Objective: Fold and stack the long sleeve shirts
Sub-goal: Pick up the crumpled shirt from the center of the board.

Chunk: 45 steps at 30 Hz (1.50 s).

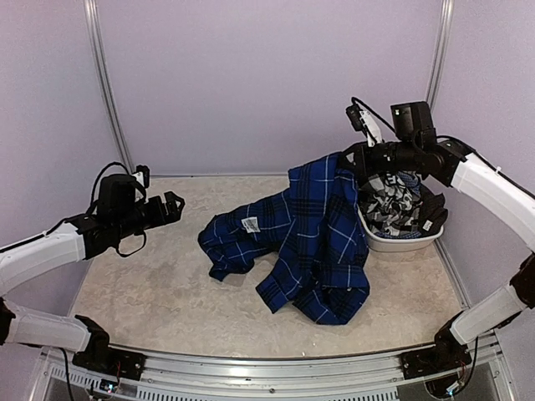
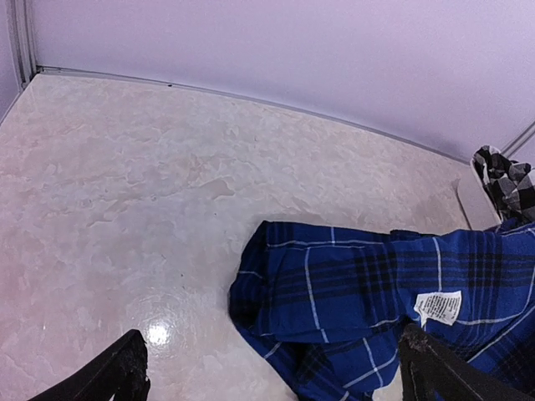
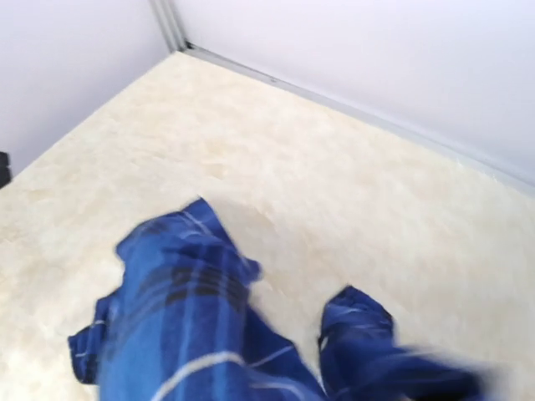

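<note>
A royal blue plaid long sleeve shirt (image 1: 313, 230) hangs from its upper end and spills in a crumpled heap onto the table. My right gripper (image 1: 353, 159) is shut on that raised end, above the basket's left side. In the right wrist view the blue shirt (image 3: 184, 309) dangles blurred below; my own fingers do not show there. A black-and-white checked shirt (image 1: 391, 205) lies bunched in the basket. My left gripper (image 1: 172, 207) hovers open at the left, apart from the cloth. In the left wrist view the blue shirt (image 2: 376, 284) lies ahead between the open fingertips (image 2: 121, 372).
A white basket (image 1: 401, 244) stands at the right edge against the wall. The checked cloth (image 2: 510, 180) peeks in at the far right of the left wrist view. Pale walls with metal rails enclose the marbled table (image 1: 150, 284).
</note>
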Motion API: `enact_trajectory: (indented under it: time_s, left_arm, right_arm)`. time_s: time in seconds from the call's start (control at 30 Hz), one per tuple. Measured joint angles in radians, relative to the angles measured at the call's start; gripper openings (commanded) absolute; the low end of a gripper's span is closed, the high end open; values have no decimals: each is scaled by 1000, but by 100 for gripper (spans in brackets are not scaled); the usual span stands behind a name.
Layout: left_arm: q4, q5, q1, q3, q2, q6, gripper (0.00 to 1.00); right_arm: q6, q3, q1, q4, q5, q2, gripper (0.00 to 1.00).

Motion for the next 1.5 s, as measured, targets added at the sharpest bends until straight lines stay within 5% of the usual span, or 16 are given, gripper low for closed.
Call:
enact_trajectory:
  time_s: [0.27,0.7,0.9,1.2,1.33,1.5]
  left_arm:
    - [76,62,-45,0,58,86,99]
    - [303,342,-67,10,281,342,99]
    - [311,465,-72,24,392,484,99]
    - [343,608,-85,65,476,690,97]
    - [325,686,-86,142,557,735,76]
    - [295,700,-86,188,632,755,19]
  right_arm:
    - [-8,-64,-33,-18,-138,12,0]
    - [-286,-119,-33,-132,-578,-125,0]
    - [-331,-165,-33,-158,-631,-254,0]
    - [-351,-166,-33,-211,-635,-210,0]
    - [-348,-165,-36,-212,-620,-207,0]
    - [-312,-153,-75,-209,-598,-176,0]
